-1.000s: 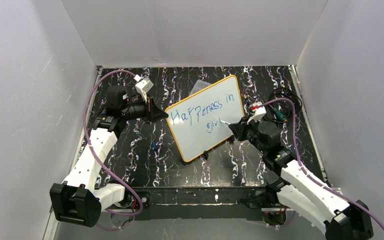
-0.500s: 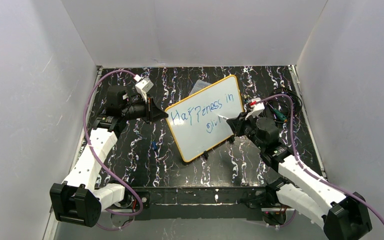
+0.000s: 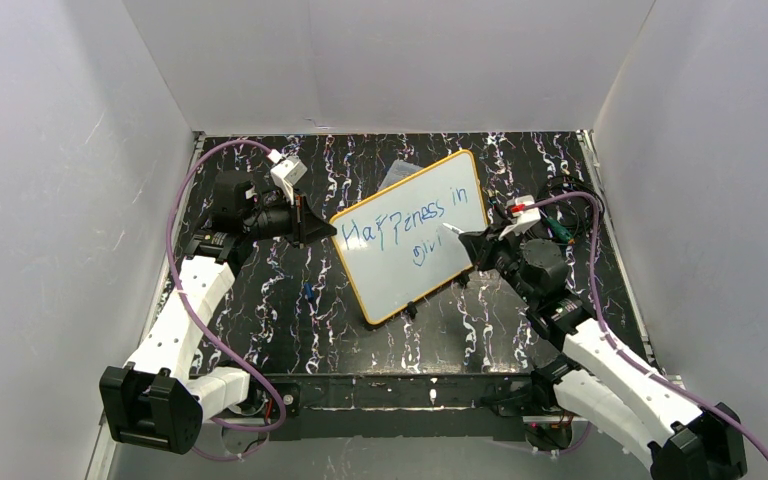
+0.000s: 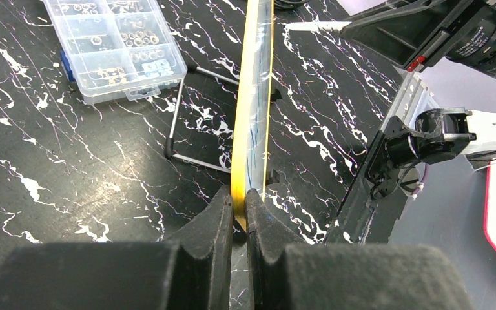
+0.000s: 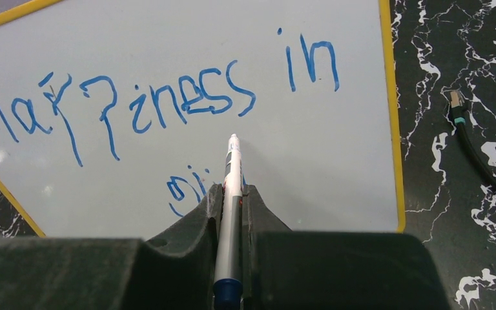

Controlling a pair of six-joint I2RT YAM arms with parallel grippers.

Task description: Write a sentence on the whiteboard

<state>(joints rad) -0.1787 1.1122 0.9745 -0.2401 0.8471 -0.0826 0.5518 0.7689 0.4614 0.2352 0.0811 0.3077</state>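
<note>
Now, at the left middle of the top view, the left pincer (image 3: 318,228) is clenched on the left corner of the whiteboard (image 3: 410,285). Its wrist view shows this up close. The yellow frame of the board runs up the middle of the picture, seen edge-on. The near end of the frame sits squeezed between the two black fingers (image 4: 216,219) at the bottom. To the left of the board, a thin wire stand (image 4: 175,123) props it up on the black, white-streaked table (image 4: 58,168). A clear box (image 4: 113,45) of small parts lies at the upper left, behind the board.

In the middle of the top view the whiteboard stands tilted, with its written side in plain sight. The sentence (image 3: 400,225) is in blue. The top line reads "Happiness in". A second line starts below it with a few small letters.

To the right of the board, the right pincer (image 3: 472,245) is grasping a white marker (image 5: 233,161). In its wrist view the marker sticks up from between the fingers at the bottom middle. Its tip sits just under the "ness" of the top line. The marker and the pincer hide some of the small letters. I cannot tell if the tip touches the board. A dark cable (image 5: 468,139) lies on the table at the right edge, beside the board.
</note>
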